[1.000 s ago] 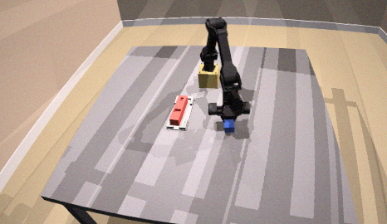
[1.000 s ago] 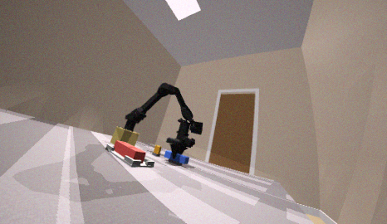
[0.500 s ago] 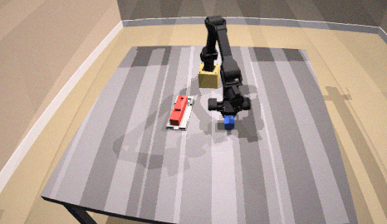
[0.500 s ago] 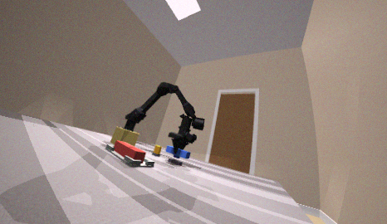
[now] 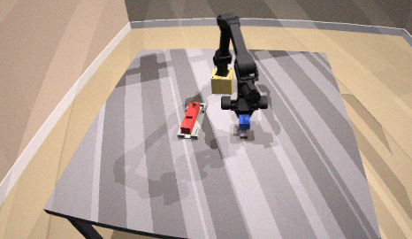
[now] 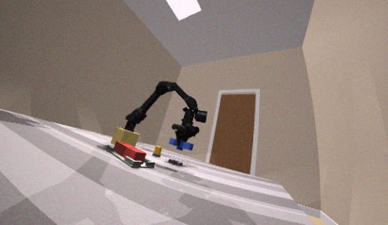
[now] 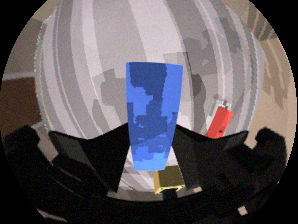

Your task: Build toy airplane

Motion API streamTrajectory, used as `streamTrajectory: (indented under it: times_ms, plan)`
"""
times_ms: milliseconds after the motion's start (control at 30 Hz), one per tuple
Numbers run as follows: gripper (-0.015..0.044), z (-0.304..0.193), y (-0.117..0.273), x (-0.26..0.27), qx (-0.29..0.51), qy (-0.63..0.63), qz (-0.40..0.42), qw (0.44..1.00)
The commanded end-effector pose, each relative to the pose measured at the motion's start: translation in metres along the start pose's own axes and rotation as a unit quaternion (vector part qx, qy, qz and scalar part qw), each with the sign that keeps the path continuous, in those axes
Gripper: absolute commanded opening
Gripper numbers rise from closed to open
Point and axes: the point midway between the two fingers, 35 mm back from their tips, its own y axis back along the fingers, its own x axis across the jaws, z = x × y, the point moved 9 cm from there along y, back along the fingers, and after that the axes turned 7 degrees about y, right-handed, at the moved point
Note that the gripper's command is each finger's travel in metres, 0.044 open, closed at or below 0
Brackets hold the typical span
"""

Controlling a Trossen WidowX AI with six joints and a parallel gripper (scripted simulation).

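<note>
The red fuselage (image 5: 190, 121) (image 6: 130, 152) (image 7: 220, 123) lies lengthwise in the pale jig (image 5: 194, 135) (image 6: 150, 165), with dark sockets on its top. Whether it sits fully down cannot be told. My gripper (image 5: 244, 116) (image 6: 181, 144) (image 7: 150, 124) is shut on the blue wing (image 5: 244, 123) (image 6: 186, 147) (image 7: 154, 100) near its middle and holds it above the table, right of the jig in the top view. The wing's tab is not clear. The small orange tail fin (image 6: 157, 150) stands on a dark base behind the jig in the exterior view; it is hidden in the other views.
The yellow block (image 5: 222, 86) (image 6: 125, 137) (image 7: 170, 179) under the arm's base stands behind the jig in the top view. A small grey and dark patch (image 5: 242, 134) (image 6: 175, 162) shows on the table below the wing; it is an object, not a shadow.
</note>
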Motion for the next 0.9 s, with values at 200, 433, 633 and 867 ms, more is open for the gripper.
streamTrajectory:
  times_ms: [200,433,633,867]
  plan:
    - [0.0,-0.003,0.037,0.0,-0.01,0.002,0.001,1.0]
    - [0.0,-0.006,0.051,-0.001,-0.011,0.002,0.001,1.0]
    - [0.0,-0.005,0.049,-0.012,-0.011,0.031,0.0,0.999]
    - [0.0,-0.006,0.045,-0.035,-0.01,0.09,-0.002,0.996]
